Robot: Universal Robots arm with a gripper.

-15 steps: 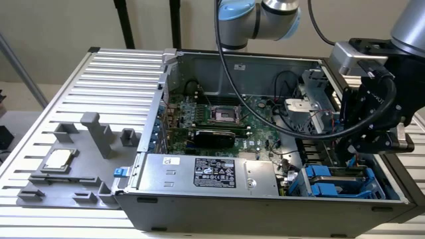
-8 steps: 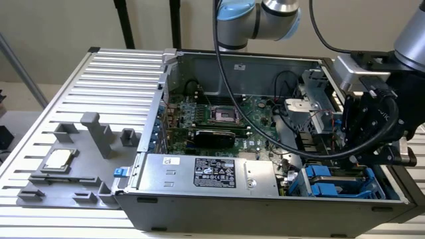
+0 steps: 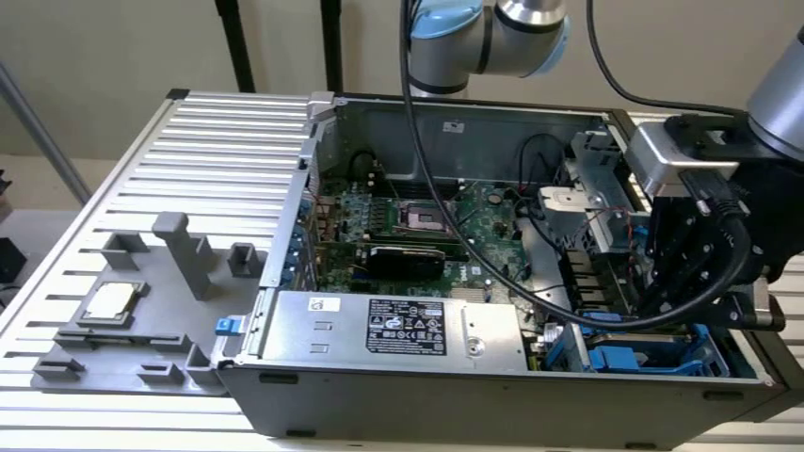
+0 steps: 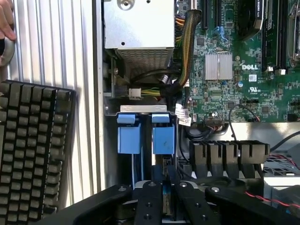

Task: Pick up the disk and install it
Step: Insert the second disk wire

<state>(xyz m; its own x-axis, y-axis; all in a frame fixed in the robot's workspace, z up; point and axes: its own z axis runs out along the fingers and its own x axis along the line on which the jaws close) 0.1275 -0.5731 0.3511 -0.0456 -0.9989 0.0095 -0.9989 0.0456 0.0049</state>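
Note:
My gripper (image 3: 688, 282) hangs over the drive bay (image 3: 624, 360) at the front corner of the open computer case, on the exterior view's right. In the wrist view its black fingers (image 4: 150, 199) stand close together on a thin blue-edged thing. That thing lines up with the disk's (image 4: 163, 139) bright blue carrier end, which stands on edge in the bay. A second blue carrier (image 4: 129, 138) sits beside it. The disk's metal face and label are hidden.
The grey power supply box (image 3: 390, 325) fills the case's front, with the green motherboard (image 3: 415, 221) behind it. Black cables (image 4: 176, 70) run beside the bay. A small silver CPU chip (image 3: 111, 299) rests on the grey fixture. A keyboard (image 4: 33, 150) and a person's hand (image 4: 4, 21) lie outside the case.

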